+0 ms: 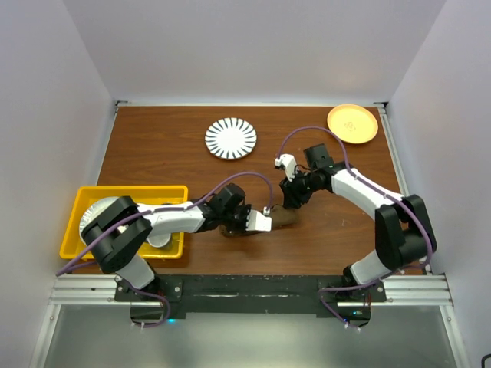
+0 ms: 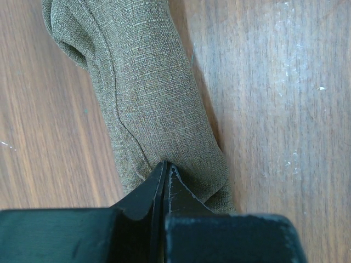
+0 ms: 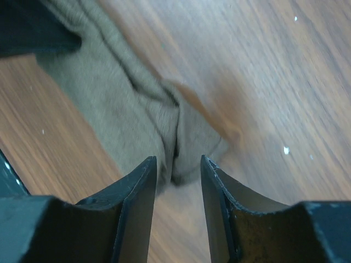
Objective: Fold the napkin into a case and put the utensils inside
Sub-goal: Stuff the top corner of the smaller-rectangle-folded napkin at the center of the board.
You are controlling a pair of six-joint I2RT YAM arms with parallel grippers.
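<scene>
The olive-brown napkin lies on the wooden table, folded into a narrow, long band. My left gripper sits at the band's left end, its jaws pressed together on the cloth, and creases run in toward the tips. My right gripper hovers over the other end, open. The bunched end of the napkin lies just beyond its fingers, with nothing between them. The utensils do not show in any view.
A black-and-white striped plate lies at the back centre and an orange plate at the back right corner. A yellow bin with grey dishes stands at the left, beside the left arm.
</scene>
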